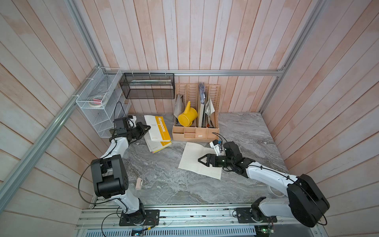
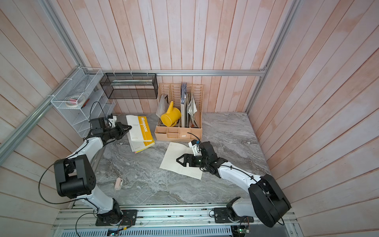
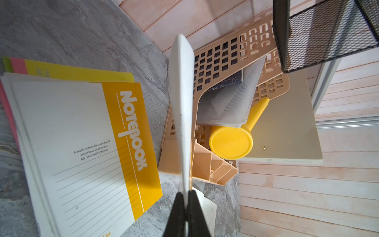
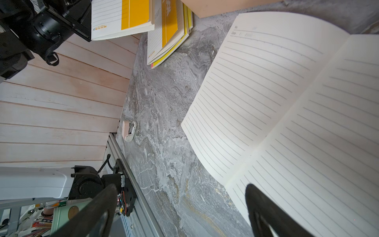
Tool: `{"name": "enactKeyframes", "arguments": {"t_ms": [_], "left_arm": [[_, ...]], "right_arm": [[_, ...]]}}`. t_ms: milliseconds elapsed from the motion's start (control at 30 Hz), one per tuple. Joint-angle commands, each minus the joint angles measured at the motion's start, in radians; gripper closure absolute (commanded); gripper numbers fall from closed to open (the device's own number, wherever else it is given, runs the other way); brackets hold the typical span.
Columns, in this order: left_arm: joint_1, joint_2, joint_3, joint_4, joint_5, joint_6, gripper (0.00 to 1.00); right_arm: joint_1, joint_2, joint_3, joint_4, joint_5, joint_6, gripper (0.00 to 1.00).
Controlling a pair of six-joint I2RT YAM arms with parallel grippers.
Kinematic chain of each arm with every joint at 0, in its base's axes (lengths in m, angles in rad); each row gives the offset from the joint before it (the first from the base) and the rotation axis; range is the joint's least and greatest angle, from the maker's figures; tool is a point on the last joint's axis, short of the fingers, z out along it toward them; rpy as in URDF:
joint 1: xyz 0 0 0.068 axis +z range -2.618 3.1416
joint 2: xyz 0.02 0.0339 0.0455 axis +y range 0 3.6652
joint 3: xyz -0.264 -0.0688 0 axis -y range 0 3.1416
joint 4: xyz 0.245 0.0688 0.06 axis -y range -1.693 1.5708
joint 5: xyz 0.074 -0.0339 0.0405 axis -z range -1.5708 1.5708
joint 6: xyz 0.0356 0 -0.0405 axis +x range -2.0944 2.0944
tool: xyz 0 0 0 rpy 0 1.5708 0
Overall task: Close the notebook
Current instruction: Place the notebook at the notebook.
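In both top views the open cream notebook with ruled pages [image 1: 192, 158] [image 2: 174, 158] lies flat at the middle of the grey marbled desk [image 1: 164, 184], the right gripper [image 1: 199, 160] poised over it from 3 o'clock, while at its 10 o'clock the left gripper [image 1: 149, 128] meets the edge of a closed yellow-and-white notebook [image 1: 158, 127] raised above a stack of notebooks [image 1: 159, 146]. In the left wrist view that gripper's black fingers [image 3: 176, 213] are clenched on the closed notebook [image 3: 182, 102], seen edge-on. In the right wrist view the right gripper [image 4: 178, 190] is released, its fingers [image 4: 254, 197] spread wide, one of them over the open notebook's [image 4: 266, 92] page.
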Motion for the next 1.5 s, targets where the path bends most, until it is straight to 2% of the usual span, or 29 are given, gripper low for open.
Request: {"name": "enactKeyframes", "arguments": {"t_ms": [0, 900, 1467], "left_arm": [[0.007, 0.037, 0.034, 0.033, -0.015, -0.008, 1.0], [0.017, 0.23, 0.026, 0.135, -0.045, -0.025, 1.0], [0.019, 0.273, 0.022, 0.04, -0.128, 0.052, 1.0]], "right_arm": [[-0.007, -0.015, -0.014, -0.026, -0.005, -0.018, 0.02], [-0.038, -0.016, -0.035, -0.055, -0.024, -0.035, 0.02], [-0.038, -0.03, -0.046, -0.057, -0.023, -0.03, 0.02]]}}
